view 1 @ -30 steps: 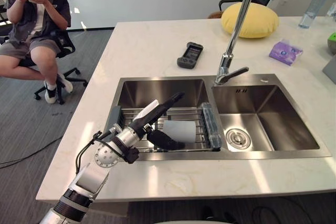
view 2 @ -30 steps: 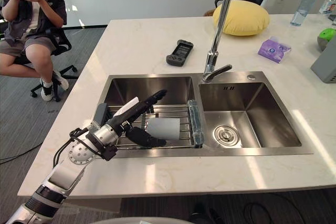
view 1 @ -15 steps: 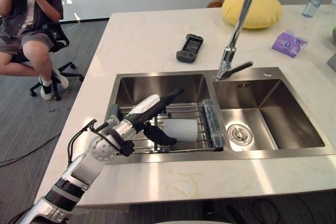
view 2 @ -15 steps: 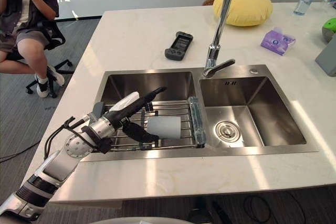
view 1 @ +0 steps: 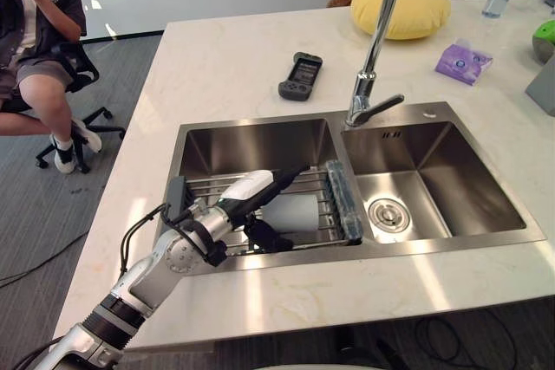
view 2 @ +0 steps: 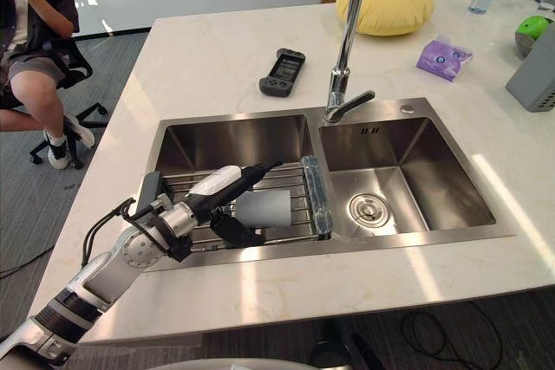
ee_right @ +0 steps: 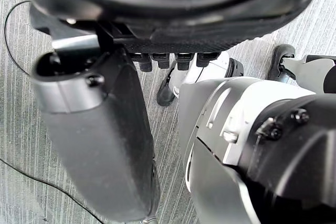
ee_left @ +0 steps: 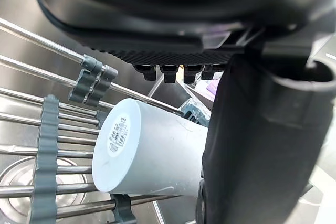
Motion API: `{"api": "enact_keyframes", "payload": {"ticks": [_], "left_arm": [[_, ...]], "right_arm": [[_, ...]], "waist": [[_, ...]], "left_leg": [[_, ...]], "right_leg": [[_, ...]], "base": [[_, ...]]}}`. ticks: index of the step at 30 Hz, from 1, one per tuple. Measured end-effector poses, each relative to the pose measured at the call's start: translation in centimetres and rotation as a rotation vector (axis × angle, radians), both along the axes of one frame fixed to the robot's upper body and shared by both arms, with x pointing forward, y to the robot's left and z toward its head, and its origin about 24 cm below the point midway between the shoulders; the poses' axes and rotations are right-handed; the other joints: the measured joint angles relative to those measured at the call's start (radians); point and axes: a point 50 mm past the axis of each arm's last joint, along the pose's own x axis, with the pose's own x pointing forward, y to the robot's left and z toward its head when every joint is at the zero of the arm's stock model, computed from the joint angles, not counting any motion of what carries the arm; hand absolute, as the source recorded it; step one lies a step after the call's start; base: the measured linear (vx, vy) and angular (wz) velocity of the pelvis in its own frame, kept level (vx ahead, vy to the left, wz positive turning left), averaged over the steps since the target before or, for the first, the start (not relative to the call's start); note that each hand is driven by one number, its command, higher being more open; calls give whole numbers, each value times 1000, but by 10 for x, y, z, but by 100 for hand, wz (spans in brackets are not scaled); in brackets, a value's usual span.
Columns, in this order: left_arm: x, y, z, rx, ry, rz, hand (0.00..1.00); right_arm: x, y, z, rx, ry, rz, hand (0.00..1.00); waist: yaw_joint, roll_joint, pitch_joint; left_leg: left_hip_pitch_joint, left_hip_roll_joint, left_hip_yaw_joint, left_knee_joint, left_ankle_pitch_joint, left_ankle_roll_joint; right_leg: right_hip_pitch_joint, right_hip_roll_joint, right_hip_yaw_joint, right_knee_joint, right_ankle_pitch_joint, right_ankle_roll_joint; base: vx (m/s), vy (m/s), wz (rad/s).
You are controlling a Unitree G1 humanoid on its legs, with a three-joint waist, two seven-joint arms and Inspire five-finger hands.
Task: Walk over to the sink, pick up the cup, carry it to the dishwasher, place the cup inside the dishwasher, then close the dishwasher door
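A pale grey cup (view 1: 297, 211) lies on its side on the wire rack (view 1: 323, 188) in the left basin of the sink, its base (ee_left: 118, 145) toward my left hand. My left hand (view 1: 232, 207) reaches in from the sink's front left and is open. Its straight fingers (view 1: 290, 174) lie over the cup's far side and its dark thumb (view 1: 267, 237) sits in front of the cup. In the left wrist view the thumb (ee_left: 257, 145) stands close beside the cup's wall. My right hand (ee_right: 100, 129) hangs open above the grey floor.
A tall chrome tap (view 1: 375, 49) stands between the two basins; the right basin (view 1: 438, 181) has a drain. On the counter lie a dark handset (view 1: 300, 75), a yellow cushion (view 1: 401, 8) and a purple packet (view 1: 464, 60). A person sits on a chair (view 1: 39, 58) at the far left.
The camera has shifted. My left hand has come down lower onto the rack, so its fingers and thumb now straddle the cup more closely. The cup has not moved.
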Motion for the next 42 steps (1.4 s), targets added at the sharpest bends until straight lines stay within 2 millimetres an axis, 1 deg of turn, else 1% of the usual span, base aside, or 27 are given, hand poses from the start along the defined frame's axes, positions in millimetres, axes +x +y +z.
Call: {"api": "enact_keyframes", "payload": {"ticks": [6,12,14,16,17,20,22,31,36,42], "left_arm": [[-1,-2,-2,-1,-13,-24,100],[3,-8,3,26,54,-109,100],[4,-10,2,41,99,-127,100],[6,-10,1,54,127,-126,100],[5,-11,-4,67,155,-121,100],[6,-12,-7,76,169,-106,100],[7,-11,-7,82,175,-104,100],[19,-7,-9,129,218,-96,100],[25,-7,-9,148,242,-81,100],[36,-9,-9,244,304,-78,100]], "right_arm": [[2,0,0,-2,-2,25,100],[2,-4,1,-10,-2,28,100],[2,-7,2,-17,-3,30,100],[2,-6,2,-21,-2,46,100],[3,-5,1,-21,-1,63,100],[5,-1,1,-27,1,104,100],[5,-1,1,-34,7,113,100],[4,-2,0,-62,23,136,100],[5,-1,0,-65,24,144,100],[5,0,0,-65,27,145,100]], "waist": [[0,2,0],[-1,14,3],[-8,22,5],[-12,24,6],[-18,24,6],[-32,26,7],[-35,29,7],[-38,43,10],[-51,46,11],[-63,46,11]], "left_leg": [[1,0,6,1,-1,-1],[3,0,7,1,-4,0],[7,-1,7,1,-6,0],[7,-2,8,1,-6,1],[7,-2,9,1,-6,1],[7,-1,12,2,-8,0],[8,-1,14,3,-10,0],[17,6,36,1,-15,-6],[16,6,45,-1,-16,-5],[18,6,51,-1,-17,-6]], "right_leg": [[0,0,3,0,0,0],[0,0,5,0,0,0],[3,0,7,0,0,0],[3,0,7,0,0,0],[3,0,8,0,0,0],[2,1,12,0,0,0],[2,2,14,-1,0,0],[-4,13,35,-4,0,1],[-12,15,42,-4,0,1],[-13,16,48,-4,0,1]], "base": [[-35,-26,-1],[-5,-5,0],[0,0,0],[0,0,0],[0,0,0],[0,0,-2],[0,0,-4],[-14,-19,-7],[-21,-28,-6],[-35,-35,-3]]}}
